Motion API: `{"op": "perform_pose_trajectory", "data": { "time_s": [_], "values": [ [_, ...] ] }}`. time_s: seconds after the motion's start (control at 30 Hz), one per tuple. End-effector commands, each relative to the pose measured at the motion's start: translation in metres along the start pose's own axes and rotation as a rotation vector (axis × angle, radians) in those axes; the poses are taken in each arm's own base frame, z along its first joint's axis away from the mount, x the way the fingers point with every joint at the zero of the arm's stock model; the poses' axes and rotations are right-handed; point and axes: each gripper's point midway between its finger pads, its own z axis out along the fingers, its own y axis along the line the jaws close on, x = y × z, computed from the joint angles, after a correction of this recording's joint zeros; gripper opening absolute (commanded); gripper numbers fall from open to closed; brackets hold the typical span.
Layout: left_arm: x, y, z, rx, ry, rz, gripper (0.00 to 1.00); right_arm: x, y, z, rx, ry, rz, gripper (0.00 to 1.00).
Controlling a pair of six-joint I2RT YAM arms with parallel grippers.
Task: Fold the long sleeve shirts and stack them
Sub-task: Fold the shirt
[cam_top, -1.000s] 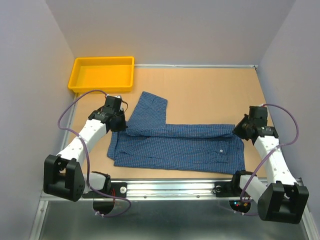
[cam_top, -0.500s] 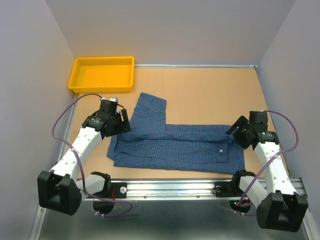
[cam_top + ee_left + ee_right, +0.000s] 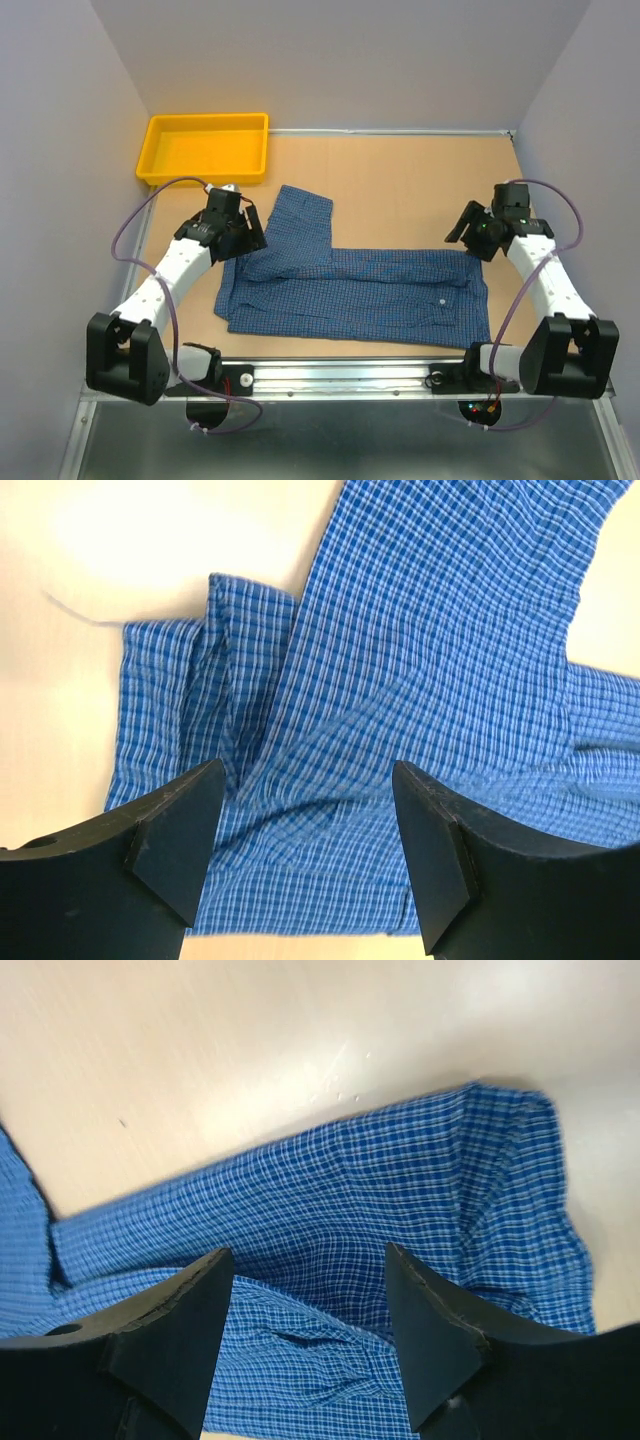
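Both claws stand released, with nothing caught between their jaws. The left gripper (image 3: 246,231) hangs over the left end of the blue checked shirt (image 3: 350,295). In its wrist view, the two dark fingers (image 3: 172,845) are spread wide above the cloth, where a diagonal layer crosses over a folded edge. The right gripper (image 3: 468,228) hovers at the shirt's far right corner. Its own view also shows the jaws well apart, with rumpled checked fabric below them and bare table (image 3: 250,1050) beyond. Neither set of fingertips touches the cloth. The shirt lies flat on the tan table (image 3: 410,180), folded into a long band running left to right across the near half. One sleeve (image 3: 303,212) sticks out from its left part toward the far side. A pale button (image 3: 443,300) shows near the right end of the band. A yellow tray (image 3: 205,119) sits in the far left corner, apart from the sleeve's end.
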Motion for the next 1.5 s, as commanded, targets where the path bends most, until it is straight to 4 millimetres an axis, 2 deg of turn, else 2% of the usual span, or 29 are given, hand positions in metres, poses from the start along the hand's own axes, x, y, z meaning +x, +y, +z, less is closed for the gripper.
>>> {"op": "perform_pose_trajectory", "data": {
  "time_s": [0.0, 0.07, 0.2, 0.33, 0.43, 0.53, 0.67, 0.77, 0.8, 0.87, 1.0, 1.1, 1.17, 1.27, 1.33, 1.47],
  "values": [
    [-0.024, -0.014, 0.011, 0.028, -0.044, 0.010, 0.79, 0.014, 0.022, 0.017, -0.075, 0.074, -0.093, 0.67],
    [-0.013, -0.015, 0.024, 0.034, 0.004, 0.010, 0.79, 0.032, 0.015, 0.034, -0.031, 0.131, -0.100, 0.67],
    [0.006, -0.007, 0.032, 0.021, 0.049, 0.001, 0.79, 0.074, 0.016, 0.041, -0.024, 0.235, -0.109, 0.66],
    [0.017, 0.000, 0.027, 0.016, 0.045, -0.019, 0.79, 0.125, 0.003, 0.024, -0.021, 0.362, -0.063, 0.61],
    [0.021, 0.003, 0.022, 0.010, 0.042, -0.022, 0.79, 0.153, -0.006, 0.007, -0.001, 0.446, -0.039, 0.61],
    [0.022, 0.005, 0.020, 0.006, 0.042, -0.021, 0.79, 0.163, -0.013, -0.010, 0.007, 0.445, -0.011, 0.61],
    [0.019, 0.006, 0.019, -0.003, 0.034, -0.023, 0.79, 0.174, -0.021, -0.021, 0.023, 0.459, 0.002, 0.62],
    [0.016, 0.005, 0.020, 0.002, 0.023, -0.026, 0.79, 0.162, -0.013, -0.023, 0.003, 0.413, 0.005, 0.63],
    [0.014, 0.004, 0.020, 0.004, 0.019, -0.029, 0.79, 0.143, -0.006, -0.023, 0.003, 0.347, 0.004, 0.63],
    [0.012, 0.003, 0.020, 0.006, 0.013, -0.035, 0.79, 0.121, 0.006, -0.024, -0.020, 0.275, -0.001, 0.63],
    [0.002, 0.004, 0.020, -0.014, -0.023, -0.056, 0.79, 0.060, 0.044, -0.031, -0.093, 0.098, 0.005, 0.61],
    [-0.003, 0.007, 0.021, -0.027, -0.040, -0.079, 0.79, 0.032, 0.058, -0.027, -0.093, 0.035, 0.000, 0.61],
    [-0.008, 0.010, 0.024, -0.039, -0.058, -0.098, 0.79, 0.028, 0.058, -0.019, -0.078, 0.039, -0.008, 0.61],
    [-0.008, 0.020, 0.032, -0.068, -0.064, -0.141, 0.78, 0.033, 0.044, 0.007, -0.019, 0.040, 0.009, 0.60],
    [0.000, 0.027, 0.042, -0.078, -0.034, -0.177, 0.76, 0.042, 0.034, 0.026, 0.009, 0.045, 0.041, 0.58],
    [0.008, 0.031, 0.061, -0.067, -0.005, -0.238, 0.66, 0.052, 0.024, 0.054, 0.026, 0.040, 0.072, 0.55]
  ]
}}
